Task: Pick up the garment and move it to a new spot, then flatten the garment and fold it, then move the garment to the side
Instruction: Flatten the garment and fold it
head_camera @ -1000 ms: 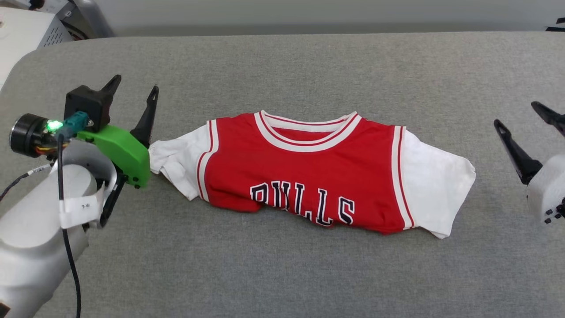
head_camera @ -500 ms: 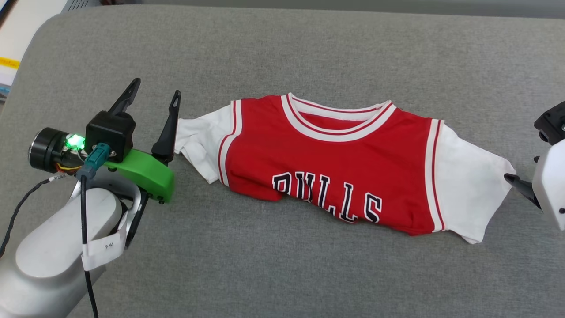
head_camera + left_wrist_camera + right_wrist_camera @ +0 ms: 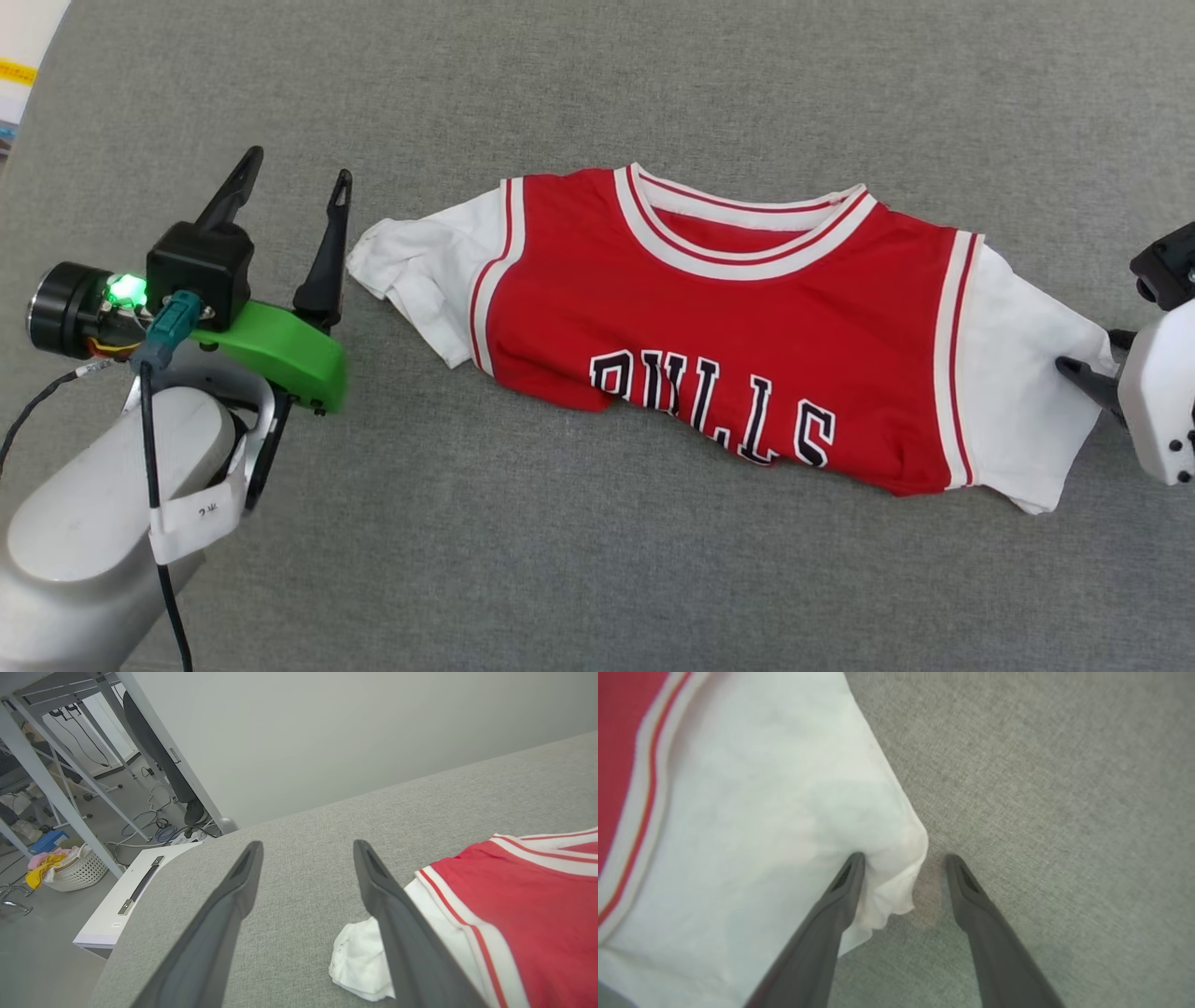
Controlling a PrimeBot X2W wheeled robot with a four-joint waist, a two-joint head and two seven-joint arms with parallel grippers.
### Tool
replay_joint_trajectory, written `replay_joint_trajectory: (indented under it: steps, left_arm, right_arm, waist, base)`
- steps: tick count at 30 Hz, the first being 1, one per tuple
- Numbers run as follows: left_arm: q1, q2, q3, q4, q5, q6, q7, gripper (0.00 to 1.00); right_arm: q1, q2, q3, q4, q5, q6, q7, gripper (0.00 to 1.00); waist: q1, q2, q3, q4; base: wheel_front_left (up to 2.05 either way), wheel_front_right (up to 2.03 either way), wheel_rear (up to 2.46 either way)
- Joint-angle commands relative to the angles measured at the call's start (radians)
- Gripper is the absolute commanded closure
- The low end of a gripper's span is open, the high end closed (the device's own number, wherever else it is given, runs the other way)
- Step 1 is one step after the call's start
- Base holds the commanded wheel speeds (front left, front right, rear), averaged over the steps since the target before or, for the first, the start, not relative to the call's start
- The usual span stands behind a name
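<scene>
The garment (image 3: 728, 317) lies front up on the grey table, its lower half bunched under the black letters. My left gripper (image 3: 297, 166) stands open just left of the crumpled white left sleeve (image 3: 411, 271), nothing between its fingers. In the left wrist view that gripper (image 3: 308, 843) has its right finger beside the sleeve tip (image 3: 359, 961). My right gripper (image 3: 1088, 378) is at the right sleeve's outer edge. In the right wrist view its fingers (image 3: 904, 857) stand apart, astride the white sleeve's corner (image 3: 896, 858), the left finger pressing on the cloth.
Grey fabric covers the table (image 3: 597, 579), with room in front of and behind the garment. Past its left edge the left wrist view has a white cabinet (image 3: 135, 896), a basket of clothes (image 3: 79, 870) and metal frame legs (image 3: 154, 746).
The head camera has tilted down and closer. My right gripper has come in from the right to the sleeve's corner and its fingers have narrowed slightly. The left gripper stays beside the left sleeve.
</scene>
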Motion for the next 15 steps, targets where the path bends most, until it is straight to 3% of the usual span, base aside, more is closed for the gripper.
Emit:
replay_joint_trajectory:
  steps: [1,8,15]
  left_arm:
    - [0.005,0.013,0.003,0.010,-0.001,-0.013,-0.002,0.00]
    - [-0.092,0.052,0.006,0.055,-0.026,-0.125,0.066,0.00]
    - [-0.229,0.068,-0.025,0.109,-0.093,-0.285,0.287,0.00]
  right_arm:
    - [0.019,0.041,0.040,0.016,0.003,0.001,-0.032,1.00]
    - [-0.030,0.010,-0.023,0.008,-0.033,0.001,-0.237,1.00]
    - [-0.033,-0.008,-0.079,-0.014,-0.052,0.001,-0.310,1.00]
  waist:
    - [0.0000,0.0000,-0.023,-0.023]
    - [0.0000,0.0000,-0.057,-0.057]
    - [0.0000,0.0000,-0.066,-0.088]
  base:
    - [0.00,0.00,0.00]
    - [0.00,0.00,0.00]
    - [0.00,0.00,0.00]
